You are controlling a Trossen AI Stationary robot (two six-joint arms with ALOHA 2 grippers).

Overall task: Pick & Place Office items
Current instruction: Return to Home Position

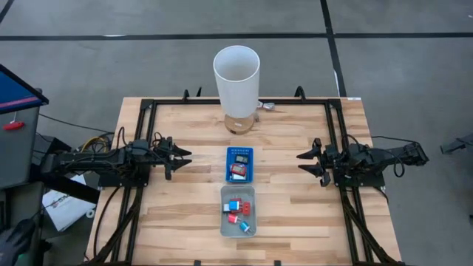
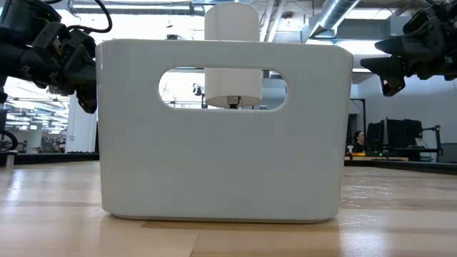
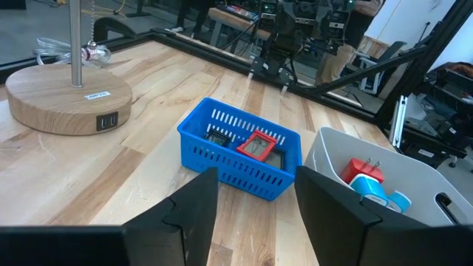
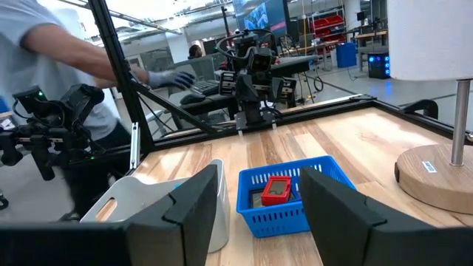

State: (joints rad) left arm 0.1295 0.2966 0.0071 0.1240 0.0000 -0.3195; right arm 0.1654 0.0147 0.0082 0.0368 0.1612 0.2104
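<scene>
Inside blue bin | red clock lies crosswise | left fingers, right fingers apart

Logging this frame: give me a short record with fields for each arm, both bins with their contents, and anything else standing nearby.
left gripper: open, empty, raised, to the left of the blue bin
right gripper: open, empty, raised, to the right of it
lamp: white shade, wooden base
blue bin: between the grippers; holds a red clock and dark pieces
grey bin: next to the blue bin, on the side away from the lamp; holds red and blue pieces
</scene>
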